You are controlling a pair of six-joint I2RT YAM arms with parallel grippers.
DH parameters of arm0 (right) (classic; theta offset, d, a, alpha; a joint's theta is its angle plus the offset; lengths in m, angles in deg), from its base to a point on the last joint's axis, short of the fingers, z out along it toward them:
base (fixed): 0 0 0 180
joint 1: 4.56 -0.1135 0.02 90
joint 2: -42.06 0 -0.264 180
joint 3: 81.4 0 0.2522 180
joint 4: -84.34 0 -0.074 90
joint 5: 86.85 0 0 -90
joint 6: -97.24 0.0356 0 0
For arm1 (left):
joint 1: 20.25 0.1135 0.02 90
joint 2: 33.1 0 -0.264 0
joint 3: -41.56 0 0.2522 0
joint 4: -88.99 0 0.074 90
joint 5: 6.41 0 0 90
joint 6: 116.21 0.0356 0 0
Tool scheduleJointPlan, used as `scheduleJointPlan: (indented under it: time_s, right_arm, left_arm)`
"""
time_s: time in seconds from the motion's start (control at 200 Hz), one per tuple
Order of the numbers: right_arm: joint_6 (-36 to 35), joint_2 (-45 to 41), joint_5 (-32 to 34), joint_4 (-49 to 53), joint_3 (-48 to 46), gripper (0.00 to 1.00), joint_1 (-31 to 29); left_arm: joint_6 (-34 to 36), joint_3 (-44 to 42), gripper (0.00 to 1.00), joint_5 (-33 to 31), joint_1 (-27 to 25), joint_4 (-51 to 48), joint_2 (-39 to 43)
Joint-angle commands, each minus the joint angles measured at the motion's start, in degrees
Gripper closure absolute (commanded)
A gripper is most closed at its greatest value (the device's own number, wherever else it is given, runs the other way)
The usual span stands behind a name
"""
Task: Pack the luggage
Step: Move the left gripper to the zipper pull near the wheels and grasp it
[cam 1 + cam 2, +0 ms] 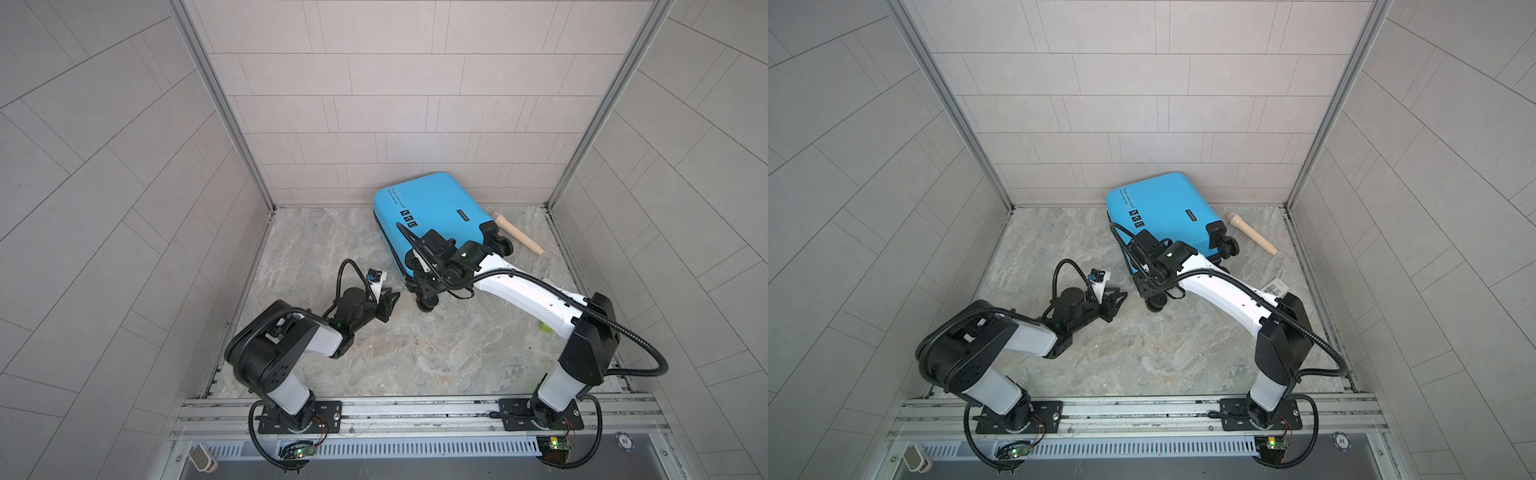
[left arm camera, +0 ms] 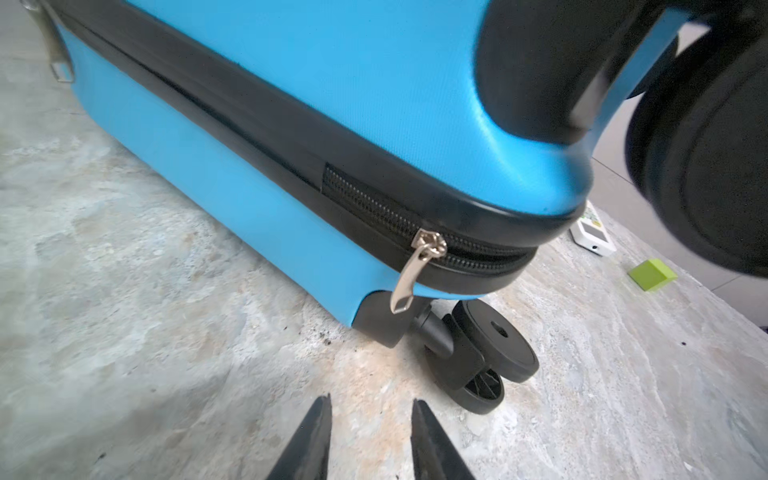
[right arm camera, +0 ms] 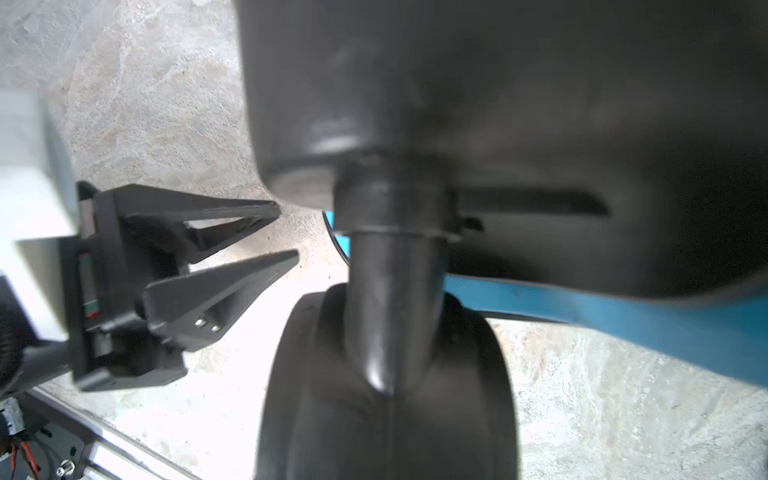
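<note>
left gripper (image 2: 372,405) hovers empty with its jaws parted. the zipper pull (image 2: 409,274) is just ahead of it, on the closed luggage (image 1: 432,212) lying face up. right gripper (image 1: 422,284) is at the luggage's wheel (image 3: 386,374) end; jaws hidden, so i cannot tell its grip.

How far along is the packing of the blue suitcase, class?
Done: the luggage lies shut. In hand: the left claw is open, short of the zipper pull; the right claw is at the wheel end. Left: likely zipping; a wooden handle and green block lie outside.
</note>
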Motion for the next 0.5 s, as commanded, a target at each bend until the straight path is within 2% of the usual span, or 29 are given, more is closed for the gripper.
scheduleJointPlan:
  time_s: [0.0, 0.195, 0.49]
  right_arm:
    - [1.7, -3.4, 1.3, -2.6, 0.4, 0.87, 1.2]
    - [1.6, -2.8, 1.5, -2.2, 0.7, 0.87, 1.3]
    - [1.5, -2.0, 1.1, -1.9, 1.5, 0.88, 1.4]
  left_arm:
    - [0.9, 2.1, 0.65, 3.2, -0.2, 11.5, -3.6]
    - [0.3, 5.4, 0.67, 5.3, -0.2, 12.7, -8.2]
    - [0.4, 7.2, 0.68, 4.5, 0.1, 12.6, -9.9]
